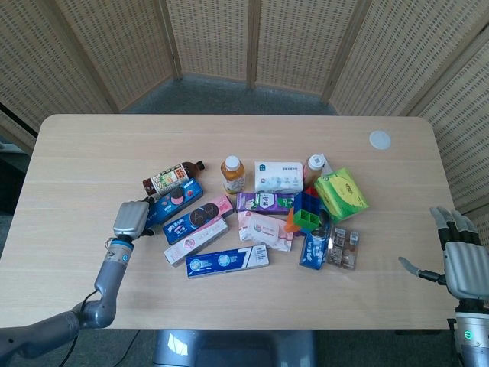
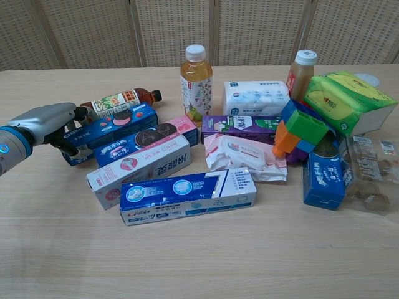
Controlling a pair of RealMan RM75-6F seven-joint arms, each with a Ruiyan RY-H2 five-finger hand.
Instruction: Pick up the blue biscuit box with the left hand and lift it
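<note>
The blue biscuit box lies at the left end of the pile of goods, just in front of a brown bottle. In the chest view the blue biscuit box sits tilted, its far end up against the bottle. My left hand grips the box's left end, and in the chest view the fingers of that left hand curl around it. My right hand hovers open off the table's right front edge, far from the pile.
The brown bottle lies right behind the box. A second blue-and-pink biscuit box and a pink box lie against its near side. A toothpaste box, a juice bottle, tissue packs and toy blocks crowd the middle.
</note>
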